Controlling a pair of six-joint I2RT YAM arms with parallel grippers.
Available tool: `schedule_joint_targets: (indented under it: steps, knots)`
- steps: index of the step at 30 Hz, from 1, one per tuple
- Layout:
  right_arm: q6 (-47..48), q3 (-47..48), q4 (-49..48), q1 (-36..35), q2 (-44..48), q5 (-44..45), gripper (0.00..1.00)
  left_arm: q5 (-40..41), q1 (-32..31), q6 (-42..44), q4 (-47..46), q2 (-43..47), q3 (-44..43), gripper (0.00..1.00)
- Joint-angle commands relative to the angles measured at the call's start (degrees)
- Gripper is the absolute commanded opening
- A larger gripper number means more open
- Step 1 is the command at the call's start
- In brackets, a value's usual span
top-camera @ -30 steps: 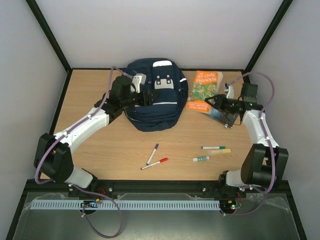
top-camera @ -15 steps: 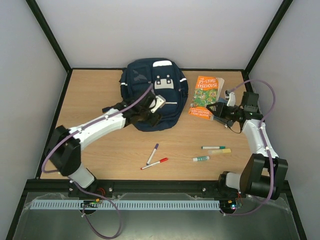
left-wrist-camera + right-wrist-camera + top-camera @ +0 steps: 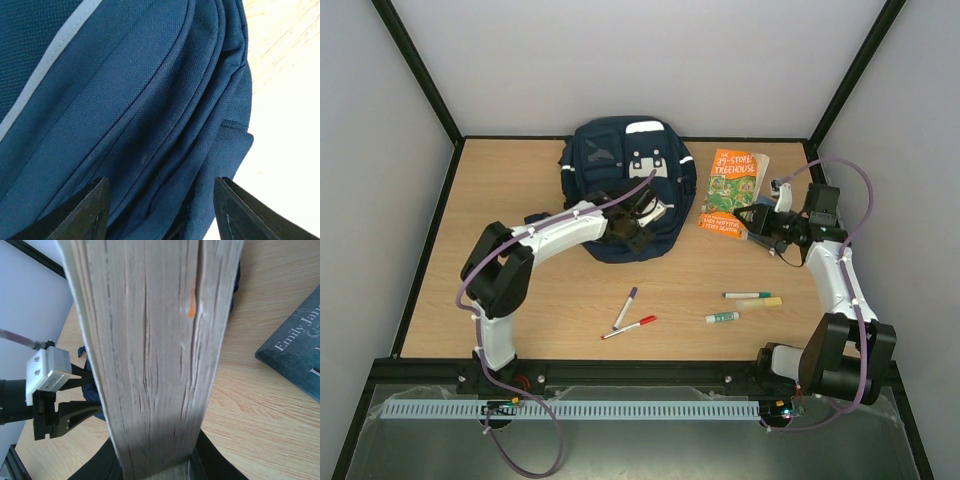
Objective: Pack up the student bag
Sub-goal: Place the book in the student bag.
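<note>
The student bag [image 3: 620,180], navy with a thin white stripe, lies at the back middle of the table; its folds fill the left wrist view [image 3: 125,100]. My left gripper [image 3: 642,228] hangs over the bag's near right part, jaws open and straddling the fabric folds [image 3: 160,202]. An orange paperback book [image 3: 732,180] sits to the right of the bag, tilted, with my right gripper [image 3: 754,220] shut on its near edge. In the right wrist view the book's page block [image 3: 155,340] rises from between the jaws [image 3: 160,465].
A dark teal book [image 3: 295,360] lies on the table beside the held one. Purple [image 3: 625,307] and red [image 3: 630,327] markers lie at the front middle. A green marker [image 3: 746,295], yellow highlighter [image 3: 767,302] and small green-capped tube [image 3: 722,318] lie front right.
My left arm has swung from the bag's left side across to its near right part, its jaws narrowing a little. The right gripper shifted the orange book slightly and then held still.
</note>
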State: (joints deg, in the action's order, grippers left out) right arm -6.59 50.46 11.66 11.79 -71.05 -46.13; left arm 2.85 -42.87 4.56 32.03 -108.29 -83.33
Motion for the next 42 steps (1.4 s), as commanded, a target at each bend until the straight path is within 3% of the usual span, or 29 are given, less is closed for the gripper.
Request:
schedule_joint_targets:
  steps: [1, 16, 25, 29, 36, 42]
  knots:
    - [1.73, 0.52, -2.29, 0.34, 0.52, -3.47, 0.01, 0.01, -0.5, 0.85, 4.1, -2.15, -2.88, 0.57]
    - [2.1, 0.77, -1.99, 0.34, 0.82, -3.5, 0.01, 0.65, -0.78, -0.11, 3.65, -5.84, -4.71, 0.39]
    - [0.96, 0.54, -2.53, 0.34, 0.95, -2.48, 0.01, 0.55, -0.86, -1.26, 4.58, -7.07, -7.98, 0.04]
    - [-2.94, 2.6, -1.07, 0.19, 2.09, -0.71, 0.01, 1.08, -0.82, -2.08, 3.93, -3.14, -8.74, 0.03]
    - [-3.34, 11.32, 12.92, -0.87, 1.0, -5.95, 0.01, 4.15, -0.73, -4.09, 0.44, 7.71, -9.48, 0.03]
    - [-3.59, 14.57, 25.36, -4.23, -2.65, -11.98, 0.01, 6.95, -0.36, -7.22, -4.57, 11.56, -9.89, 0.02]
